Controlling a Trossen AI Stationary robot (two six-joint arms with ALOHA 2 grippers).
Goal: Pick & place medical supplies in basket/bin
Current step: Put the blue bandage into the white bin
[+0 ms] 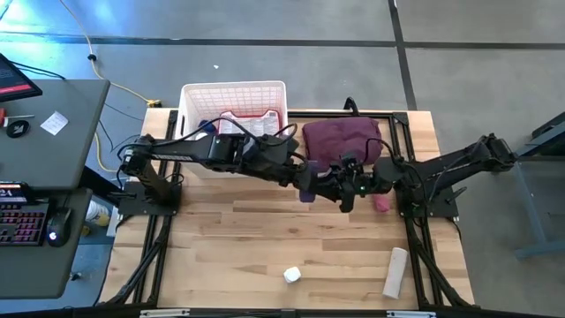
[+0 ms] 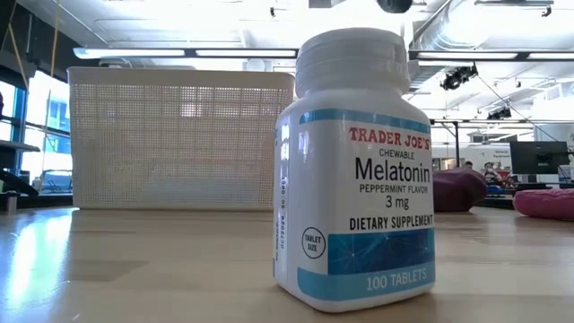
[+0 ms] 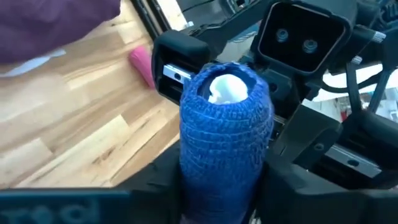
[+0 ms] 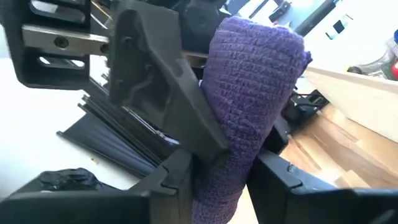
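A blue-purple bandage roll (image 1: 305, 188) hangs in the air over the middle of the table, between my two grippers. My left gripper (image 1: 300, 179) reaches it from the table's left and is shut on it. My right gripper (image 1: 328, 185) comes from the right and is shut on it too. The white lattice basket (image 1: 234, 110) stands at the far left with several supplies inside. A pink cylinder (image 1: 381, 203), a white cylinder (image 1: 396, 272) and a small white bottle (image 1: 292, 275) lie on the table. My left gripper pinches the roll's curved sides (image 3: 193, 180) between its two fingers, at the end nearer its own wrist. The roll points away along the fingers, its white core end (image 3: 227, 88) facing the left wrist camera, clear of the table. My right gripper pinches the roll's sides (image 4: 214, 180) between its two fingers, coming level from the table's right. The roll rises past them, tilted and clear of the table. One left finger (image 4: 155, 93) lies against the roll's side farther along.
A maroon cloth bundle (image 1: 342, 141) lies at the far right, beside the basket. In the low view a melatonin bottle (image 2: 354, 170) stands close to the camera, the basket (image 2: 179, 135) behind it. Bare wood lies along the near half of the table.
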